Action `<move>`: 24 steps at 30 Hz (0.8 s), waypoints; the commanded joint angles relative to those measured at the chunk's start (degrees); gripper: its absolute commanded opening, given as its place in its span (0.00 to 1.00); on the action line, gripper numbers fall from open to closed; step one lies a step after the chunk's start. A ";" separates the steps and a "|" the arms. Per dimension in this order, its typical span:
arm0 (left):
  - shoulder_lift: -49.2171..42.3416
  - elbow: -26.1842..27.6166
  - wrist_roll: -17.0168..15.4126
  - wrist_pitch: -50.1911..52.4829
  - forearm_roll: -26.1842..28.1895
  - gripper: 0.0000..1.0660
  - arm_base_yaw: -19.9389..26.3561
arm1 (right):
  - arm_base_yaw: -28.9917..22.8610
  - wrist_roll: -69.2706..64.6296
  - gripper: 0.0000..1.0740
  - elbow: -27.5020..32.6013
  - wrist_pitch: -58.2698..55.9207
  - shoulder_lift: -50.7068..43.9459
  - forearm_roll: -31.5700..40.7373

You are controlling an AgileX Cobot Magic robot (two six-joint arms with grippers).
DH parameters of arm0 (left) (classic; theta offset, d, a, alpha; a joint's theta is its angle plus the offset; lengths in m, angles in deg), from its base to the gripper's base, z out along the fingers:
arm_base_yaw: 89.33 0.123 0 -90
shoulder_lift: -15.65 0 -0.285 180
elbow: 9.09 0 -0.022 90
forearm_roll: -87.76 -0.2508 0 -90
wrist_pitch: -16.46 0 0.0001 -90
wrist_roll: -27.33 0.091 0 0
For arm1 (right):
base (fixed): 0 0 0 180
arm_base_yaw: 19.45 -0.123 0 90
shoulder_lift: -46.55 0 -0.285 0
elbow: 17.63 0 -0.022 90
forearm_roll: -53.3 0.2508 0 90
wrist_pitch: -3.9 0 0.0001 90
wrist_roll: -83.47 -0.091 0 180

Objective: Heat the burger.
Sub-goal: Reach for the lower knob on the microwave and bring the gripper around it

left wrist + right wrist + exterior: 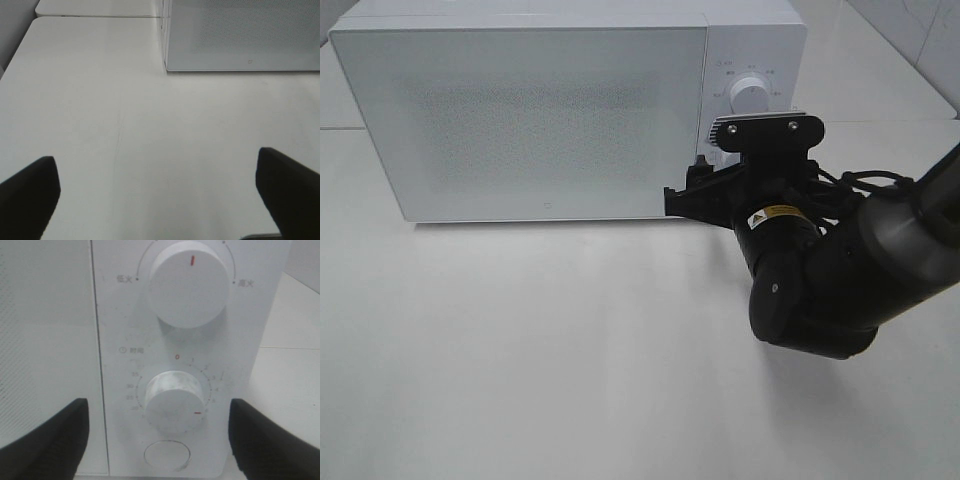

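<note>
The burger is out of view; the white microwave (520, 110) stands with its door shut. My right gripper (695, 190) is at the control panel, open, its fingers either side of the lower timer knob (172, 402) without touching it. The knob's red mark points to the lower right, away from the 0 at the top. In the right wrist view the right gripper (157, 410) shows dark fingers (45, 440) at both lower corners. The left gripper (157, 170) is open and empty over bare table, facing the microwave's front left corner (167, 65).
Above the timer knob is a larger power knob (190, 282) with its red mark straight up, and below it a round door button (166, 455). The white table (520, 350) stretches in front of the microwave. The right arm (840, 270) lies across the table's right side.
</note>
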 commanded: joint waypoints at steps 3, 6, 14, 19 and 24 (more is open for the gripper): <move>-1.32 0.00 -0.06 0.34 0.40 0.94 0.06 | 1.83 0.06 0.70 -1.60 2.29 0.11 -2.01; -1.32 0.00 -0.06 0.34 0.40 0.94 0.06 | 2.81 0.06 0.70 -2.46 1.95 0.97 -2.86; -1.32 0.00 -0.06 0.34 0.40 0.94 0.06 | 4.01 -0.29 0.70 -5.44 0.86 4.30 -3.15; -1.32 0.00 -0.06 0.34 0.40 0.94 0.06 | 4.64 -1.38 0.70 -6.30 1.09 4.76 -3.27; -1.32 0.00 -0.06 0.34 0.40 0.94 0.06 | 4.64 -1.43 0.70 -6.53 1.20 4.81 -3.27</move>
